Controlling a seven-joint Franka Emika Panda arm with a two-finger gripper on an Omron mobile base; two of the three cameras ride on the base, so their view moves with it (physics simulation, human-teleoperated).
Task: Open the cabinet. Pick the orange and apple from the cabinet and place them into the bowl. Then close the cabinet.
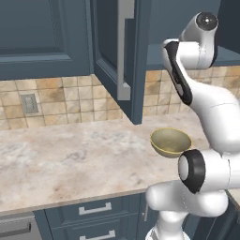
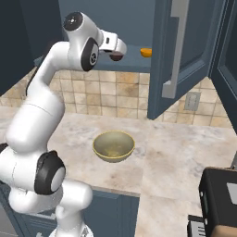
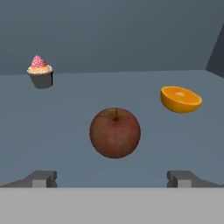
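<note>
The cabinet's door (image 1: 117, 51) (image 2: 180, 51) stands swung open over the counter. On the shelf inside, the dark red apple (image 3: 115, 132) (image 2: 116, 56) lies straight ahead of my gripper (image 3: 112, 179). The gripper is open, its fingertips (image 3: 43, 178) spread wider than the apple and a little short of it, with nothing between them. The orange (image 3: 180, 99) (image 2: 146, 52), a cut half, rests on the same shelf to the apple's right and slightly deeper. Below on the counter, the golden-yellow bowl (image 1: 170, 142) (image 2: 113, 146) stands with nothing in it.
A pink-topped cupcake (image 3: 40, 71) stands at the shelf's back left. The open door's long silver handle (image 2: 178, 46) hangs beside the arm. The marble counter (image 1: 70, 154) stretches left of the bowl, and a dark appliance (image 2: 220, 199) sits at its near right.
</note>
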